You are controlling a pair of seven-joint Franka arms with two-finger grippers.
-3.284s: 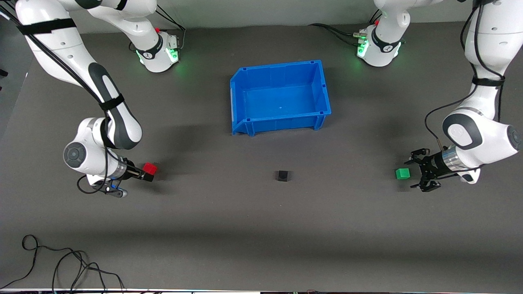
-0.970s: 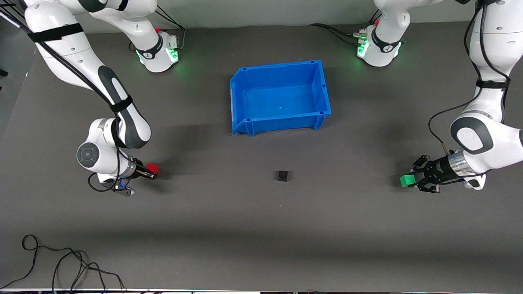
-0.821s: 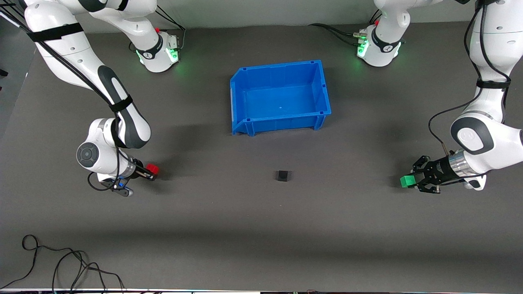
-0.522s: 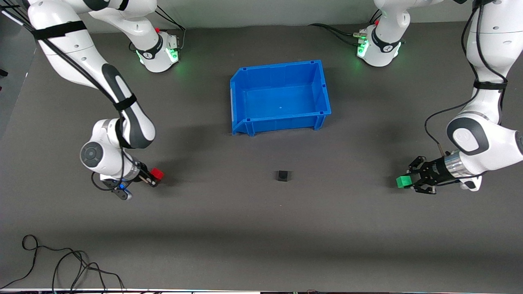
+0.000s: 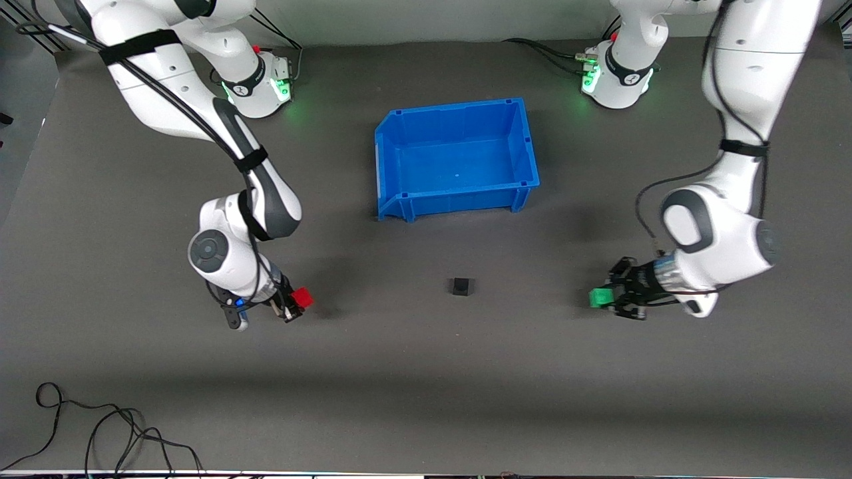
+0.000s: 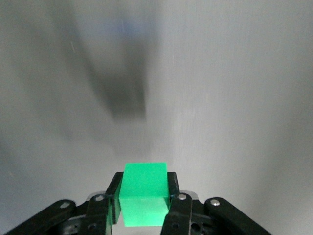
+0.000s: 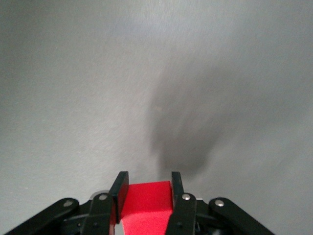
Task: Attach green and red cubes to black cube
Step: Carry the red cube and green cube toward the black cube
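Note:
The small black cube [image 5: 460, 287] sits on the grey mat, nearer to the front camera than the blue bin. My left gripper [image 5: 607, 298] is shut on the green cube [image 5: 600, 297], held just above the mat toward the left arm's end of the table. In the left wrist view the green cube [image 6: 144, 193] fills the gap between the fingers [image 6: 113, 196]. My right gripper [image 5: 296, 303] is shut on the red cube [image 5: 303, 297], just above the mat toward the right arm's end. The right wrist view shows the red cube [image 7: 145, 205] clamped between its fingers [image 7: 118, 193].
An empty blue bin [image 5: 397, 203] stands on the mat, farther from the front camera than the black cube. A loose black cable [image 5: 100, 426] lies near the table's front edge at the right arm's end. Bare mat separates each held cube from the black cube.
Both arms have carried their cubes inward toward the black cube: the red cube and the green cube each moved closer to the table's middle. The black cube has not moved.

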